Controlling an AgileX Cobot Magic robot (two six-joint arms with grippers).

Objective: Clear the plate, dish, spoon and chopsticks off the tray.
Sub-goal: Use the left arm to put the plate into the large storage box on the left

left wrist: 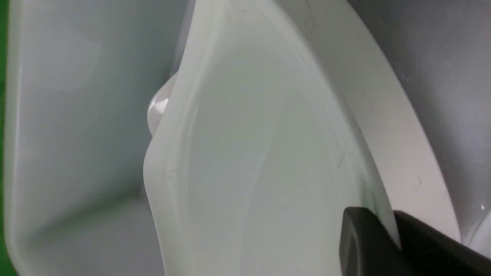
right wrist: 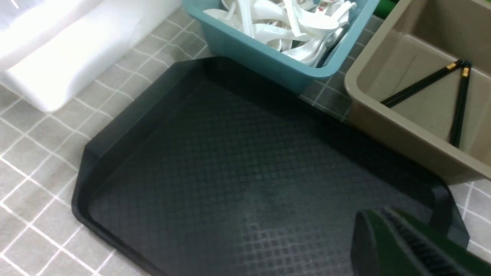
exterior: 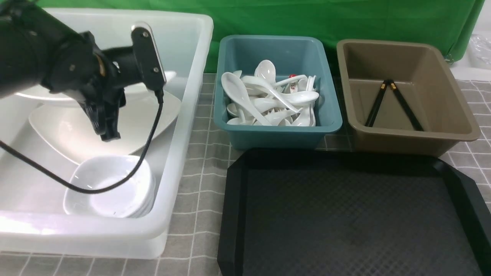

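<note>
The black tray (exterior: 345, 214) holds nothing; it also shows in the right wrist view (right wrist: 230, 172). My left gripper (exterior: 107, 132) is inside the white tub, shut on the rim of the large white plate (exterior: 142, 115). In the left wrist view the plate's edge (left wrist: 268, 153) runs between the black fingers (left wrist: 364, 241). A stack of small white dishes (exterior: 111, 184) sits in the tub's near corner. White spoons (exterior: 268, 99) fill the teal tub. The black chopsticks (exterior: 395, 103) lie in the brown tub. My right gripper (right wrist: 379, 214) is shut and empty above the tray's corner.
The white tub (exterior: 191, 115) stands at the left and holds another plate beneath the held one. The teal tub (exterior: 276, 134) and the brown tub (exterior: 414, 140) stand behind the tray. A grey checked cloth (exterior: 199, 180) covers the table. A green backdrop hangs behind.
</note>
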